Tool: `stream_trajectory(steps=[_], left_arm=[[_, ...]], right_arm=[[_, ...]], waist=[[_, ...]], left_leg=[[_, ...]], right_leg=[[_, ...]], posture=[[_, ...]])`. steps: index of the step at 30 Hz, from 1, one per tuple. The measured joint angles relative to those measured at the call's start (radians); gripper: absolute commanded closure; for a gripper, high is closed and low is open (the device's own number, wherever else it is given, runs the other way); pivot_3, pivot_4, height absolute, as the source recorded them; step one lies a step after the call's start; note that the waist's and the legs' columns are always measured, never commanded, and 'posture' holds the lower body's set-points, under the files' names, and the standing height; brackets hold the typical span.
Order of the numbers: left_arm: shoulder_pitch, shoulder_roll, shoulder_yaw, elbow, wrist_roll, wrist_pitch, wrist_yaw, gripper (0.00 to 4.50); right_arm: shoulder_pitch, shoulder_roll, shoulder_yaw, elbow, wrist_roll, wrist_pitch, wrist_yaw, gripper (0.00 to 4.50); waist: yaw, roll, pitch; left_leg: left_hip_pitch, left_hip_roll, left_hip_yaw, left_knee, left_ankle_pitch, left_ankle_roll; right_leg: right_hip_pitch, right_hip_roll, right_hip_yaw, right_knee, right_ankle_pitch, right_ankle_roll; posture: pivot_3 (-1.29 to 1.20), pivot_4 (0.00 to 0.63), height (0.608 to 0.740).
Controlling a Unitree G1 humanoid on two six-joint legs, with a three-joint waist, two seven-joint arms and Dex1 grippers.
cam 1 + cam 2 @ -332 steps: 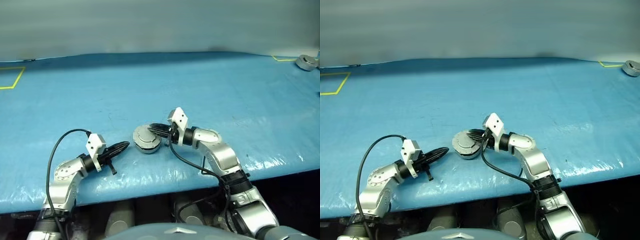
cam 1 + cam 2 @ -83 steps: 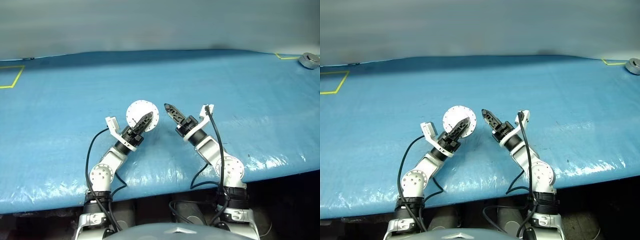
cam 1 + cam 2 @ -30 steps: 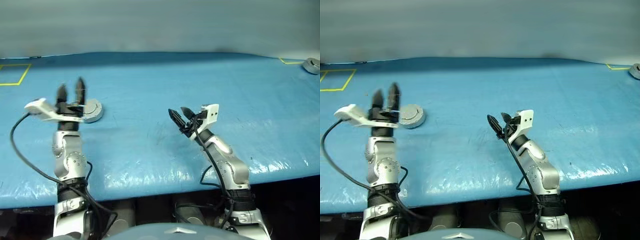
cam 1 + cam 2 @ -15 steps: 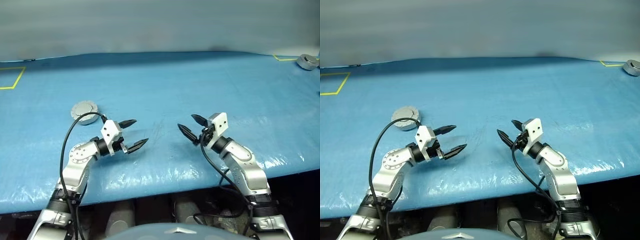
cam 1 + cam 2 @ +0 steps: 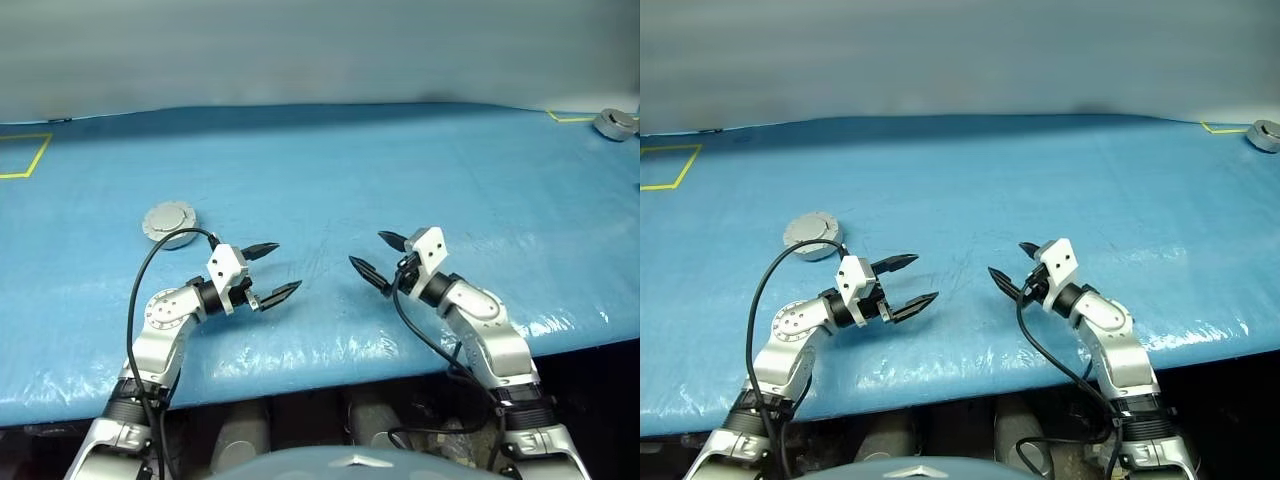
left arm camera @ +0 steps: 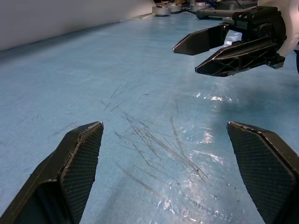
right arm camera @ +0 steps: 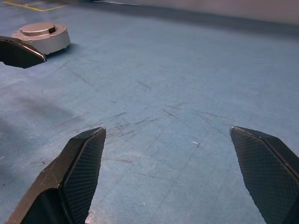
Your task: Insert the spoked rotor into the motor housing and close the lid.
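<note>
Both grippers hover low over the blue table (image 5: 420, 170), tips angled toward each other w/ a bare scratched patch of mat between them. Left gripper (image 5: 271, 270) has its jaws spread wide, nothing between the fingers; same for the right gripper (image 5: 370, 256), wide apart and empty. In the left wrist view the right gripper's two black fingers (image 6: 219, 44) show side-on, apart from each other, w/ only mat under them. The motor housing (image 5: 169, 221) sits closed on the mat w/ the lid (image 7: 41, 29) down on top, a grey round puck, well apart from the left gripper on its outer side, further back on the table; neither gripper touches it. Rotor can't be made out. Another small grey round part (image 5: 615, 123) lies at the far right corner by a yellow tape mark (image 5: 565, 118); a yellow tape outline (image 5: 28, 157) marks the far left.
</note>
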Motion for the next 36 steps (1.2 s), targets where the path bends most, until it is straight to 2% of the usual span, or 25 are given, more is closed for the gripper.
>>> stream_trajectory(steps=[7, 36], left_arm=[[-0.012, -0.017, 0.001, 0.002, 0.003, -0.014, 0.009, 0.00], [0.034, -0.021, 0.025, 0.002, 0.007, -0.029, 0.045, 0.00]], right_arm=[[0.000, 0.008, 0.000, 0.000, -0.024, -0.001, -0.037, 0.02], [-0.008, 0.020, 0.020, 0.065, -0.062, -0.083, -0.023, 0.02]], waist=[[0.001, 0.000, 0.000], [0.003, 0.000, 0.000]], left_leg=[[0.000, 0.000, 0.000, 0.000, 0.000, 0.000], [0.000, 0.000, 0.000, 0.000, 0.000, 0.000]], right_leg=[[0.000, 0.000, 0.000, 0.000, 0.000, 0.000], [0.000, 0.000, 0.000, 0.001, 0.000, 0.000]], posture=[[0.00, 0.150, 0.740], [0.00, 0.150, 0.740]])
